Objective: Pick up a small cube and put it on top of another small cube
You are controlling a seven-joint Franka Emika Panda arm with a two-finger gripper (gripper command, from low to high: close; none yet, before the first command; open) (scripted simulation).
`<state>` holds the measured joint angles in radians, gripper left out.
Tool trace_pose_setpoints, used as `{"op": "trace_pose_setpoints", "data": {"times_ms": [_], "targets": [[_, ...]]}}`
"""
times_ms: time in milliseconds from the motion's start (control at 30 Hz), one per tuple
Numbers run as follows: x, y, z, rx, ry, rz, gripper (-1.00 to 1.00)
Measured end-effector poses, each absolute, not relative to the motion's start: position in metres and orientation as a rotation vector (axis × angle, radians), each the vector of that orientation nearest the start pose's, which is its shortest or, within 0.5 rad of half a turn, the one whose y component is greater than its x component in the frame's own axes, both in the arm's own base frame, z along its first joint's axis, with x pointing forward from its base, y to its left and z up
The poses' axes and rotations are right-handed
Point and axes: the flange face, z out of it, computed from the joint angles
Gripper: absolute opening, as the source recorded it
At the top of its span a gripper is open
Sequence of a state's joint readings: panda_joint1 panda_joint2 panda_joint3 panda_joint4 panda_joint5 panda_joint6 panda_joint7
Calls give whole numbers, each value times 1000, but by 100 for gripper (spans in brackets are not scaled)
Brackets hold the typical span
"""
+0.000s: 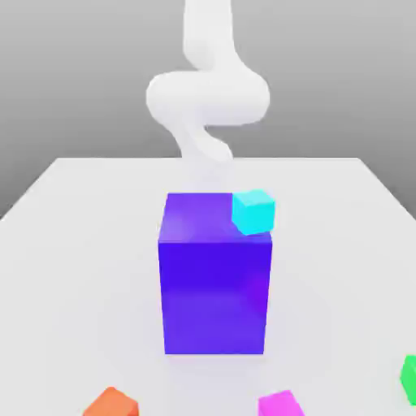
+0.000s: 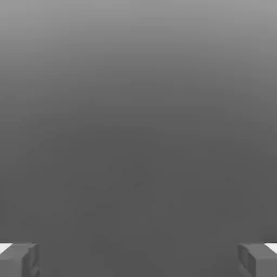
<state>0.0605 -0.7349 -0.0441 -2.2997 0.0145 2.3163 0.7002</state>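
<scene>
Standing near the middle of the smooth, matte white table (image 1: 73, 203) is a tall blue-purple rectangular block (image 1: 214, 284), its flat faces evenly glossy and its edges sharp. A small cyan cube (image 1: 253, 211) shows at the block's upper corner on the exterior view's right, overlapping its top edge; whether it rests on the block or sits behind it cannot be told. Behind the block rises the white, rounded, softly blurred arm (image 1: 208, 93), its surface plain and unmarked.

Along the near edge of the table lie three small cubes of uniform, saturated colour. The small bright magenta-pink cube (image 1: 281, 404) sits in front of the block, slightly toward the exterior view's right, partly cut by the frame's edge. The small bright green cube (image 1: 409, 379) lies well apart from it at the far right edge, also cut off. A small orange cube (image 1: 111, 403) sits toward the left. None carries any writing or label.

In the hand view the gripper (image 2: 138, 259) has its two grey, blocky fingertips (image 2: 19, 259) spread wide apart with nothing between them, against plain grey background.
</scene>
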Motion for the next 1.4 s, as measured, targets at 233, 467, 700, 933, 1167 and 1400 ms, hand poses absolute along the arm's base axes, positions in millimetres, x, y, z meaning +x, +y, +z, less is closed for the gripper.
{"op": "trace_pose_setpoints", "data": {"times_ms": [233,467,700,933,1167,1400], "targets": [[433,10,619,-2695,526,-784,0],[481,31,539,-2803,146,-625,0],[512,55,454,-2858,-241,-480,0],[526,81,369,-2863,-644,-343,0],[527,93,289,-2827,-1041,-210,0],[520,99,219,-2736,-1457,-69,0]]}}
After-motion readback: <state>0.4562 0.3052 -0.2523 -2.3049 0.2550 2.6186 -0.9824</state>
